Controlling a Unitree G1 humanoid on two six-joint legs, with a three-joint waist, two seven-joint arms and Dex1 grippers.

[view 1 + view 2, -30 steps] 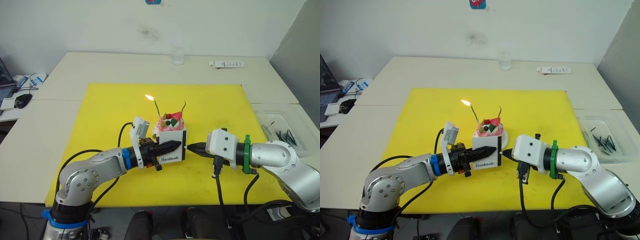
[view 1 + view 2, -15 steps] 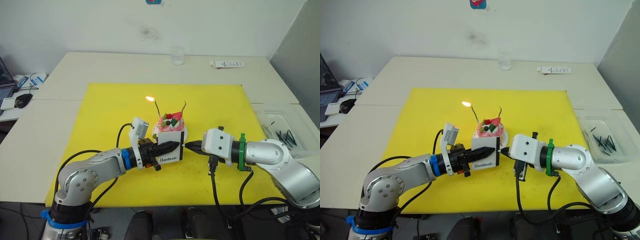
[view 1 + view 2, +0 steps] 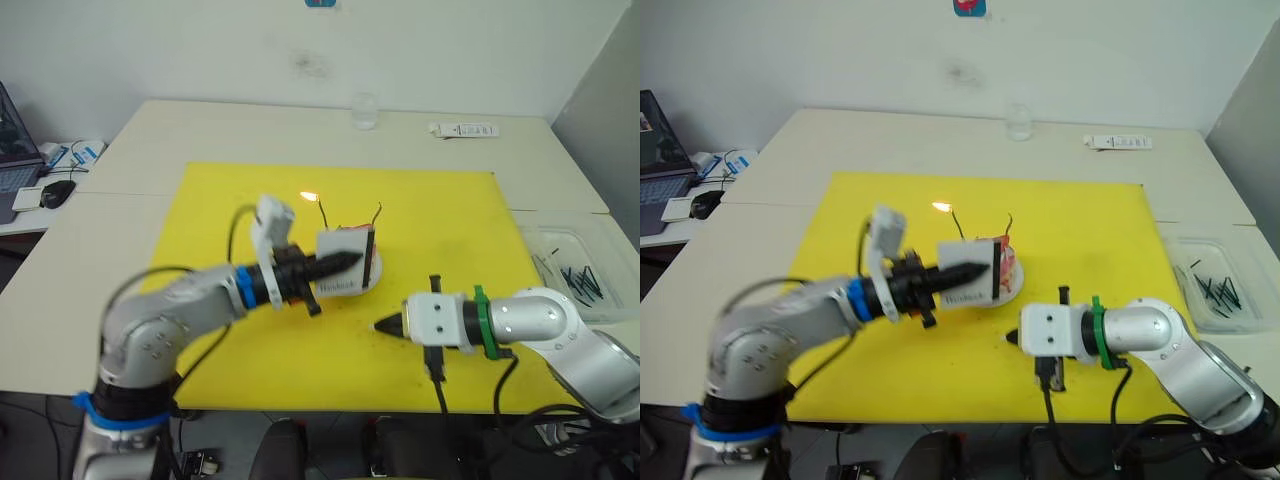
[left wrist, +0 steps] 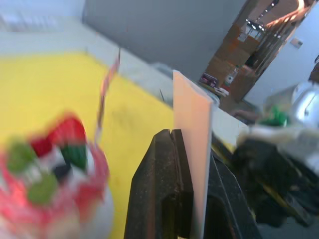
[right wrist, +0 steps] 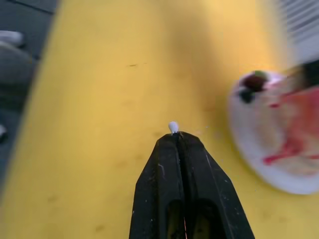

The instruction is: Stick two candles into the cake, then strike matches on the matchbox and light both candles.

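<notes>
Above the yellow mat (image 3: 220,215), the left gripper (image 3: 345,263) remains clamped on the matchbox (image 3: 345,262), now raised and held in the air, clear of the cake (image 3: 1008,268). The right gripper (image 3: 380,325) has drawn back from the matchbox's edge toward the robot; its fingers stay pressed together on a match, only the whitish tip (image 5: 173,127) protruding. Matchbox: flat, white, black strip along one edge; its lettering is too blurred to read. Cake: small, round, pink, red strawberry and green leaves on top, on a white plate (image 5: 259,167). Candles: two thin sticks upright in the cake, the left candle (image 3: 321,214) bearing a flame as before, the right candle (image 3: 377,213) unlit. Spare matches (image 3: 578,281) lie in a clear tray (image 3: 552,243) on the robot's right.
</notes>
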